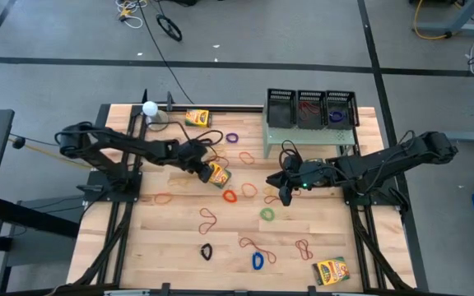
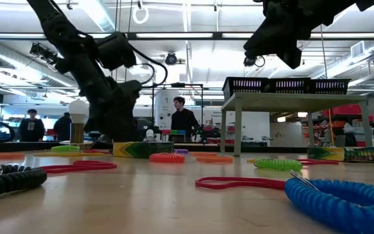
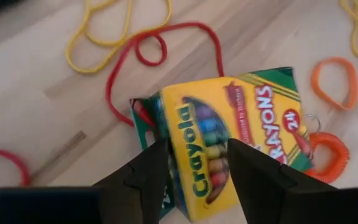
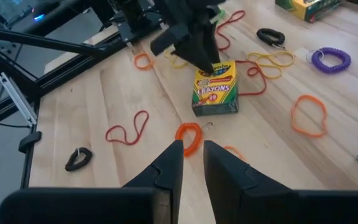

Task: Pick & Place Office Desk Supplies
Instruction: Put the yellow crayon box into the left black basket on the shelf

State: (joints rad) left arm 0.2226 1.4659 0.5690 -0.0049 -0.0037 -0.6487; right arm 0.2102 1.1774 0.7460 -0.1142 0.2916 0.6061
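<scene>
Left fingers (image 3: 194, 171) straddle the crayon box (image 3: 229, 134) edge, partly open; right fingers (image 4: 191, 165) narrow, hovering.

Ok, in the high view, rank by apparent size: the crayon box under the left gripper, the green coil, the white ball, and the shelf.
Largest to smallest:
1. pale green shelf
2. crayon box at the left gripper
3. green coil and white ball: look about alike, so unranked.

Overhead looks down; low looks level; wrists close; all share crayon box (image 1: 218, 174).
</scene>
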